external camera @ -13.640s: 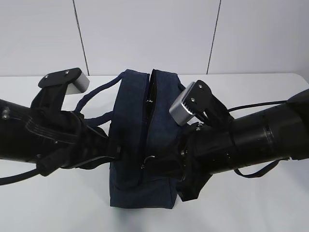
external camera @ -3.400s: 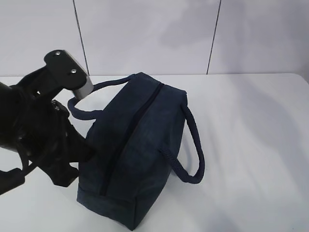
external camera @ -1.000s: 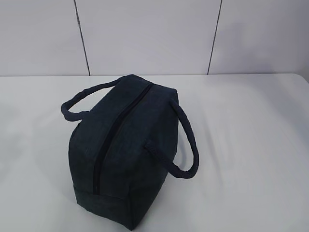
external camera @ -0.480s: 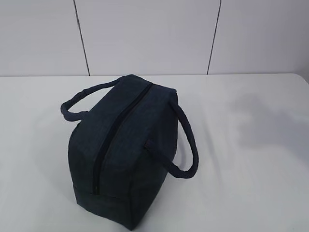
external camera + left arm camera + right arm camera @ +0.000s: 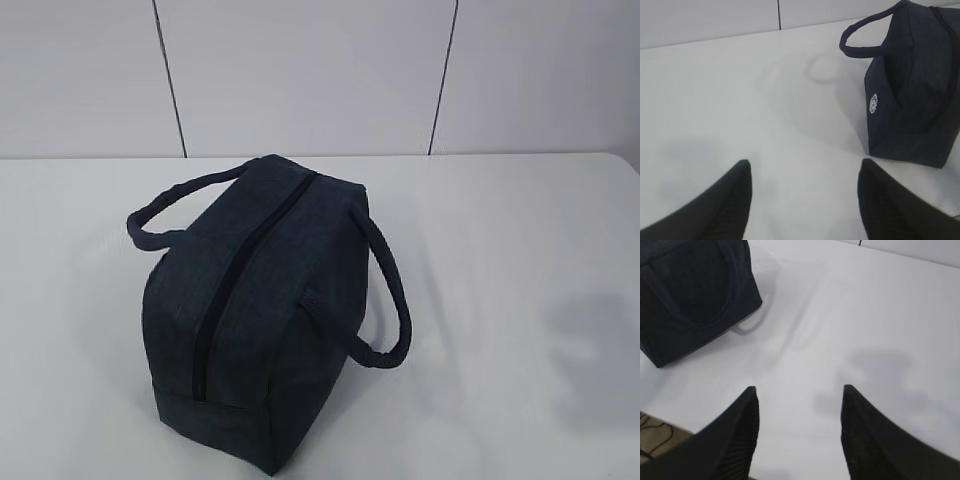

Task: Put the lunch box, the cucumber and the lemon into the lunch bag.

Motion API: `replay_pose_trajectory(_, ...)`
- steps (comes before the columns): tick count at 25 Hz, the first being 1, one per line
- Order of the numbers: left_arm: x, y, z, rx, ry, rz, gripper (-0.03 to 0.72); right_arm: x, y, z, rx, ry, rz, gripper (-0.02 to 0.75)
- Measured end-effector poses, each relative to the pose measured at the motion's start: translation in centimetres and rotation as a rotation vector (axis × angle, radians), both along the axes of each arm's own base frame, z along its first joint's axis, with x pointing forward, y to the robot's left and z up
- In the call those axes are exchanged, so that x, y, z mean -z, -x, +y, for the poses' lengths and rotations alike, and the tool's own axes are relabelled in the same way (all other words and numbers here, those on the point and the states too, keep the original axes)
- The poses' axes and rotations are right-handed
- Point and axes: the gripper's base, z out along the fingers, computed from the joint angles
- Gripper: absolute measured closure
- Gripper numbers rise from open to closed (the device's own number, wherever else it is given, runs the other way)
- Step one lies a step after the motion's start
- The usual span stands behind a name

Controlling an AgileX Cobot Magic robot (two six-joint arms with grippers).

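The dark navy lunch bag [image 5: 255, 310] stands on the white table with its top zipper [image 5: 240, 270] shut and both strap handles drooping to the sides. It also shows at the upper right of the left wrist view [image 5: 912, 85] and at the upper left of the right wrist view [image 5: 692, 292]. The lunch box, cucumber and lemon are out of view. My left gripper [image 5: 803, 167] is open and empty above bare table, to the left of the bag. My right gripper [image 5: 799, 390] is open and empty above bare table, to the right of the bag. Neither arm shows in the exterior view.
The white table [image 5: 500, 250] runs back to a pale panelled wall [image 5: 300, 70]. A shadow lies on the table at the right [image 5: 600, 340]. The table's front edge and floor show at the lower left of the right wrist view [image 5: 660, 432].
Both arms have left the exterior view. The bag, held between them before, now stands free, turned and zipped. In the last second only the shadow at the right has moved toward the front.
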Motion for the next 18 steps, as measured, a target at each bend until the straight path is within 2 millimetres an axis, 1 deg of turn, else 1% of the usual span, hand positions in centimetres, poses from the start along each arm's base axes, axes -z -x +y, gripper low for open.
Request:
replay_pose_trajectory(3, 0.4, -0.1, -0.1, 0.004, 0.000, 0.021, 0.232, 1.0, 1.9, -0.6, 0.039, -0.027, -0.066, 0.355)
replay_pose_trajectory(5, 0.9, -0.3, -0.1, 0.005, -0.001, 0.036, 0.236, 1.3, 2.9, -1.1, 0.070, -0.014, -0.116, 0.355)
replay_pose_trajectory(7, 1.0, -0.3, -0.2, 0.008, 0.001, 0.039, 0.239, 1.6, 3.6, -1.6, 0.097, -0.002, -0.154, 0.355)
replay_pose_trajectory(14, 1.1, -0.4, -0.2, 0.006, -0.001, 0.041, 0.244, 2.5, 3.5, -2.1, 0.146, 0.034, -0.122, 0.355)
replay_pose_trajectory(18, 1.1, -0.4, -0.2, 0.003, -0.005, 0.039, 0.244, 3.4, 3.3, -2.2, 0.162, 0.061, -0.062, 0.355)
